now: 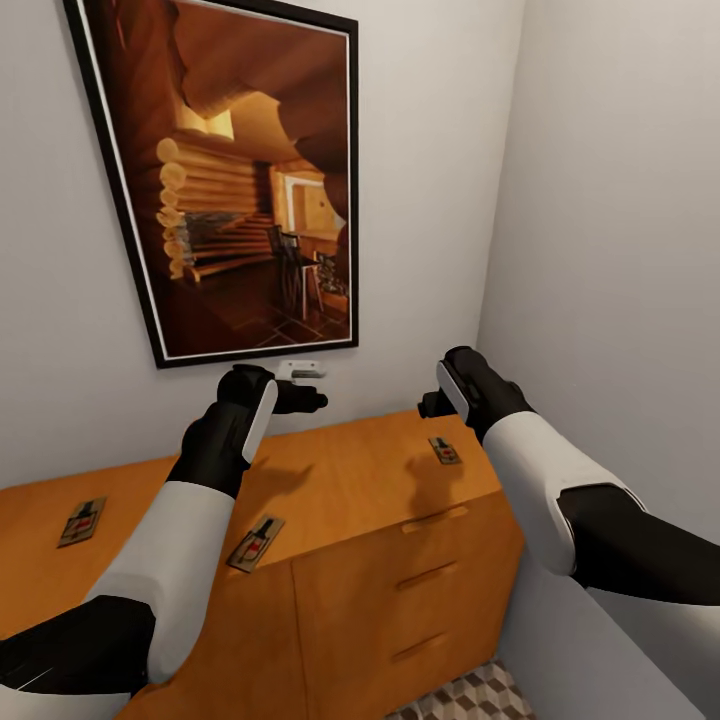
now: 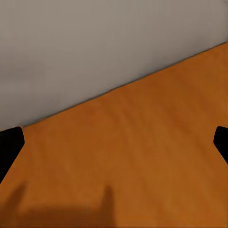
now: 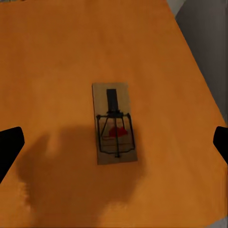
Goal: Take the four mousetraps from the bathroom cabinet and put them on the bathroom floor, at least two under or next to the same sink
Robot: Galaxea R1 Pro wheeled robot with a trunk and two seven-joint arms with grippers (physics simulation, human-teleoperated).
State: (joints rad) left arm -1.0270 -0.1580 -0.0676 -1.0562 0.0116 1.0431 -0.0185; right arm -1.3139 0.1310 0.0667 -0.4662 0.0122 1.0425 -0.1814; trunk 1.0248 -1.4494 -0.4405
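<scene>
Three mousetraps point(image 1: 444, 450) lie on one cabinet point(image 1: 400, 560), apart

Large black-framed picture point(image 1: 230, 175) of a log-cabin interior hanging on the grey wall point(image 1: 60, 350) ahead of me at eleven o'clock, small white fixture point(image 1: 300, 369) on that wall just beneath its frame, plain side wall point(image 1: 620, 220) at two o'clock

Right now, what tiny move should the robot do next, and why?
Probably lower the right gripper straight down onto the mousetrap. The right wrist view shows that trap lying flat on the cabinet top between the open fingers, with nothing gripped yet. The left gripper has just bare wood under it.
</scene>
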